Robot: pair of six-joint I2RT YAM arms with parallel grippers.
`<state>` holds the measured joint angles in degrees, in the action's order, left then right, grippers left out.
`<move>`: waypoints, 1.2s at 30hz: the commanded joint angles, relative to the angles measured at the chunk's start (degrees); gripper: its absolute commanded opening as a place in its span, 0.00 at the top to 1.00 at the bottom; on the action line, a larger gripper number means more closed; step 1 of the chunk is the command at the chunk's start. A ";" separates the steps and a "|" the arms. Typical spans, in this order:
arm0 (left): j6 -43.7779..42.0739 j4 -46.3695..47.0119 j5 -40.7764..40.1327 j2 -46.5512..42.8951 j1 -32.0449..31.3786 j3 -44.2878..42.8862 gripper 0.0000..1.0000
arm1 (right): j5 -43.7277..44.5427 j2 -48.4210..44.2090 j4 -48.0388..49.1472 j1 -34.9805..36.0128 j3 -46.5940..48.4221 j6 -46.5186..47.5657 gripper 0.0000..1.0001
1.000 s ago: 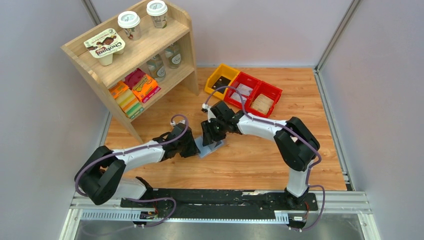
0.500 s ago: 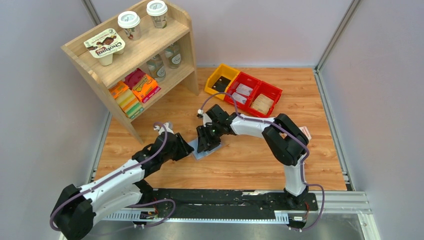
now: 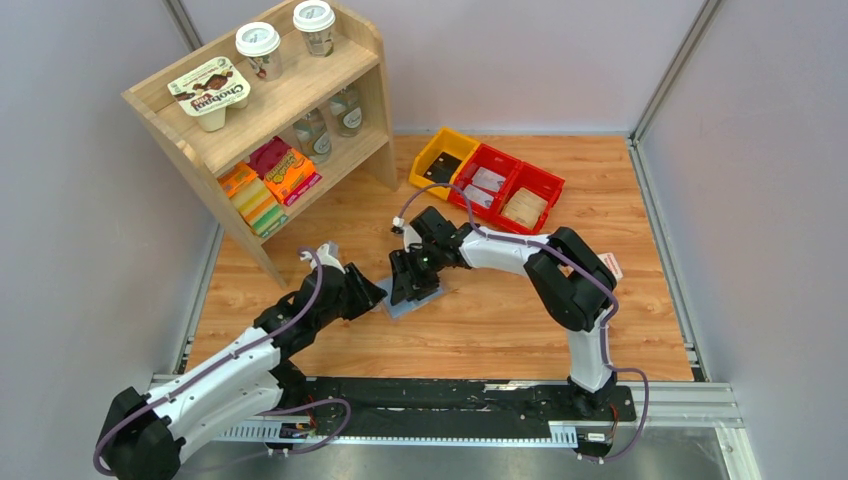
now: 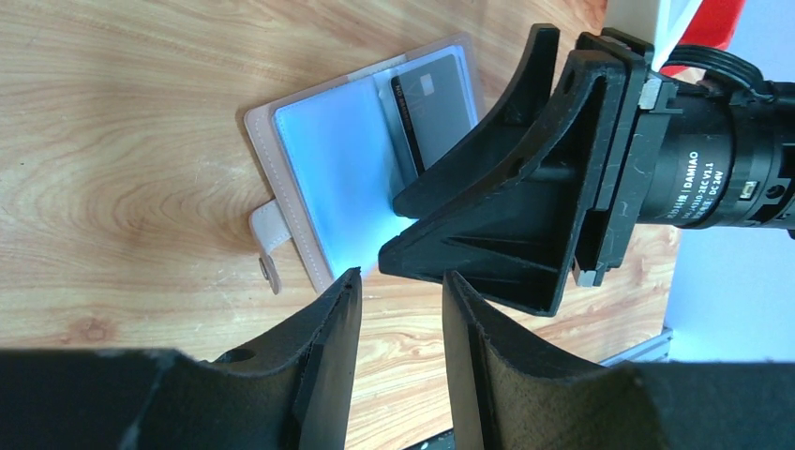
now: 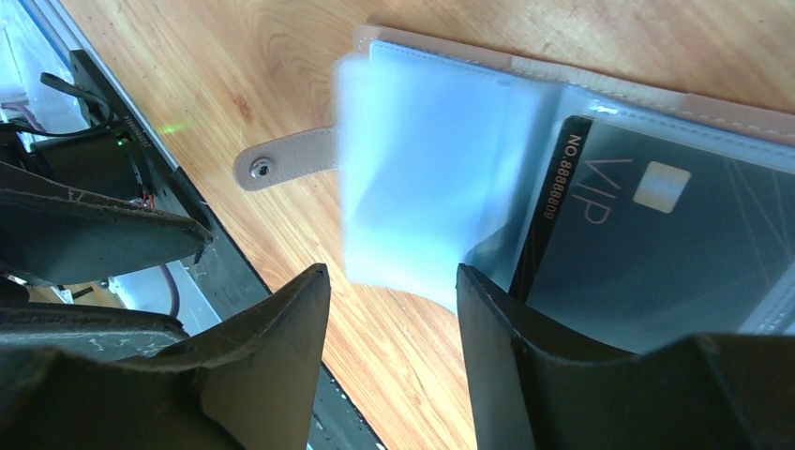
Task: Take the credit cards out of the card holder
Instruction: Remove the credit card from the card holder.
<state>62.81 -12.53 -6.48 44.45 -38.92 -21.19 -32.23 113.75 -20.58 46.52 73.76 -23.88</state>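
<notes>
The card holder [image 4: 330, 184] lies open on the wooden table, its beige cover and snap tab [image 5: 281, 163] showing around blue translucent sleeves [image 5: 419, 174]. A black credit card [image 5: 647, 234] marked VIP sits inside one sleeve and also shows in the left wrist view [image 4: 436, 105]. My right gripper [image 5: 389, 274] is open right over the holder's near edge, one finger [image 5: 506, 337] in front of the black card's sleeve, a blue sleeve's edge showing between the jaws. My left gripper [image 4: 398, 281] is open and empty just off the holder's corner. From above, the holder [image 3: 402, 306] lies between both grippers.
A yellow bin [image 3: 443, 156] and two red bins [image 3: 527, 200] at the back hold flat cards. A wooden shelf [image 3: 270, 120] with cups, bottles and boxes stands at the back left. A pink-white packet [image 3: 612, 268] peeks out beside the right arm.
The left arm has risen and its jaws have opened off the holder. The right gripper has widened and shifted slightly left over the holder.
</notes>
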 commanded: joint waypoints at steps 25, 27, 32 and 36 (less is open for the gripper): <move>1.45 20.78 12.18 21.37 4.37 -5.87 0.47 | 21.76 -8.11 -4.30 -5.39 0.16 2.43 0.70; 1.53 22.19 13.07 25.15 4.64 -7.02 0.47 | 22.29 -7.59 -3.77 -5.39 -0.19 2.70 0.72; 2.23 24.75 14.04 33.23 5.43 -8.34 0.51 | 20.98 -6.00 -2.28 -5.39 -0.98 2.70 0.75; 3.46 26.68 13.86 36.32 5.69 -7.20 0.53 | 18.70 -5.47 -0.26 -5.39 -2.47 2.00 0.76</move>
<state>64.75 9.74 6.37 78.48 -33.65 -27.99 -12.10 107.20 -23.83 40.84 72.79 -22.17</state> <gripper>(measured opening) 0.477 0.247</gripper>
